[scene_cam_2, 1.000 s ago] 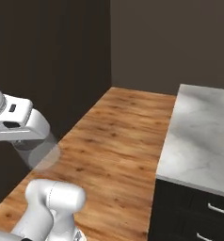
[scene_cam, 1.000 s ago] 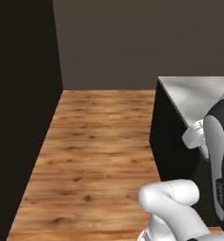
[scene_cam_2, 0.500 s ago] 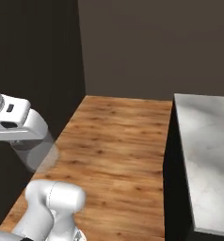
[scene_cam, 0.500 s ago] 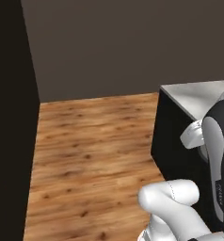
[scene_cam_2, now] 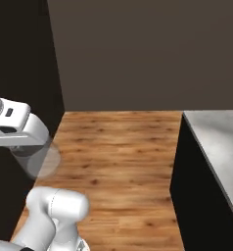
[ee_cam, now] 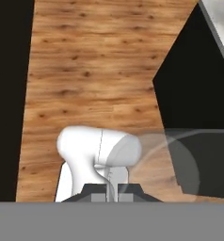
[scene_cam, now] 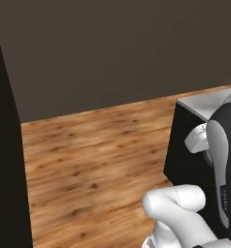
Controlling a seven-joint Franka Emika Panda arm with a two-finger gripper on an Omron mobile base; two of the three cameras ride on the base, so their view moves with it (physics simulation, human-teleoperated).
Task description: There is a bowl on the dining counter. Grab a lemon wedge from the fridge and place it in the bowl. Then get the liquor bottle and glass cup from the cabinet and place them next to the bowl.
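In the left base view, one strip of wooden floor point(scene_cam: 93, 160) runs from about 7 o'clock up toward 2 o'clock, bounded by a dark brown wall point(scene_cam: 117, 48) across the top and a black panel point(scene_cam: 3, 160) along the 9 o'clock edge. At 3 o'clock a single black-sided counter point(scene_cam: 205, 104) shows a sliver of pale marbled top, its corner partly covered by the robot's arm. In the right base view the same floor lies in the middle, the counter's grey-white marble top point(scene_cam_2: 221, 142) narrows from 3 o'clock toward 5 o'clock over a black side, and at 9 o'clock the gripper point(scene_cam_2: 28, 153) hangs from the white hand with one glass cup point(scene_cam_2: 40, 159) below it. The cup is a faint clear tumbler, tilted, with its long axis running toward 4 o'clock and its round end facing down toward the floor. Nothing stands between it and the floor. In the hand view the two dark fingertips point(ee_cam: 100, 194) sit close together at 6 o'clock, pinched on the cup's wall. The one cup spreads as a hazy transparent oval from the centre toward 3 o'clock, its long axis pointing away from the camera over the floor and the counter's black side. A black surface fills the 9 o'clock edge.
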